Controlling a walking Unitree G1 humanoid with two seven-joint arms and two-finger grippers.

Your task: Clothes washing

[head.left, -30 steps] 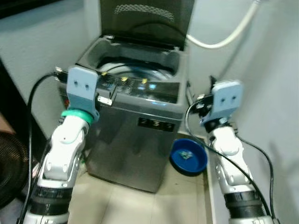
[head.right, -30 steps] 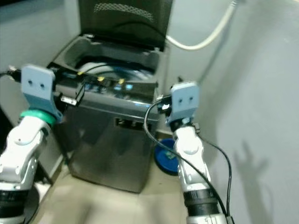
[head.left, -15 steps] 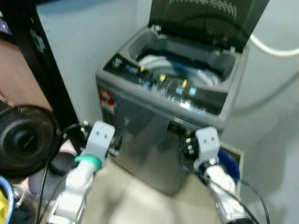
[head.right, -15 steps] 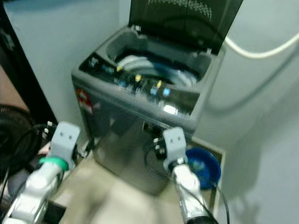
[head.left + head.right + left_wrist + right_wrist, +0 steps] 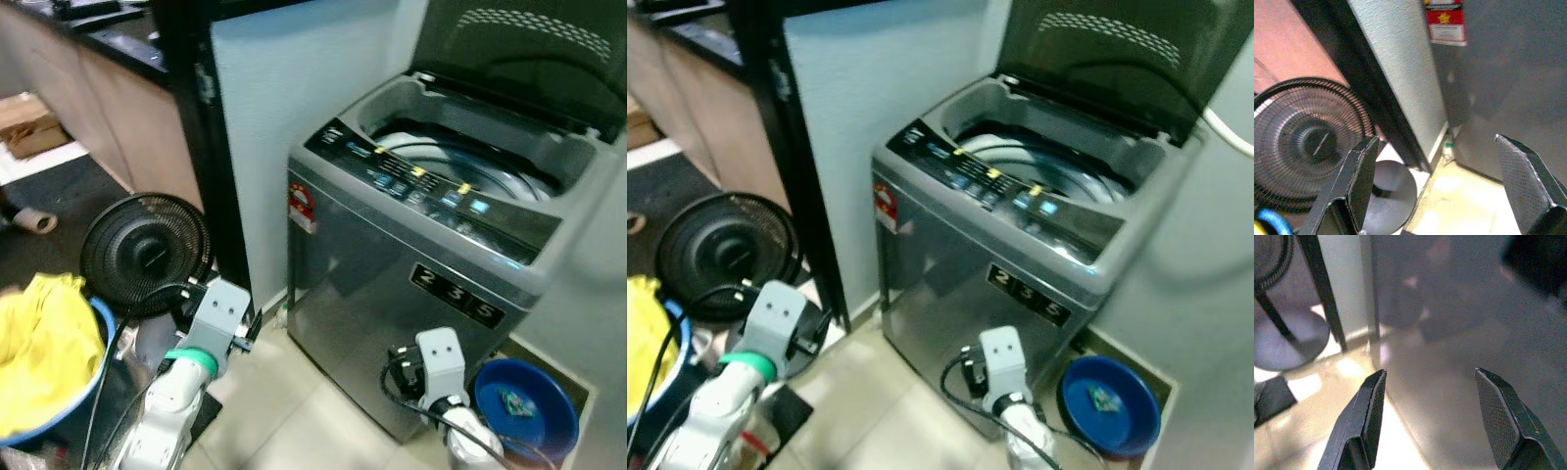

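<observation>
A grey top-loading washing machine (image 5: 411, 284) stands against the wall with its lid (image 5: 529, 49) raised and its drum (image 5: 460, 166) showing. Yellow clothes (image 5: 39, 338) fill a blue basket (image 5: 69, 411) at the lower left. My left arm (image 5: 211, 318) hangs low in front of the machine's left corner; its gripper (image 5: 1449, 181) is open and holds nothing. My right arm (image 5: 439, 367) hangs low before the machine's front panel; its gripper (image 5: 1430, 416) is open too, with nothing between the fingers.
A black floor fan (image 5: 147, 253) stands left of the machine beside a black post (image 5: 201, 137). A blue bowl (image 5: 524, 406) sits on the floor at the machine's right. A wooden counter (image 5: 88, 98) runs along the far left. Beige floor tiles (image 5: 284, 421) lie ahead.
The camera has swung left and down, bringing the fan and the basket of yellow clothes into view. Both arms have dropped from drum height to low in front of the machine.
</observation>
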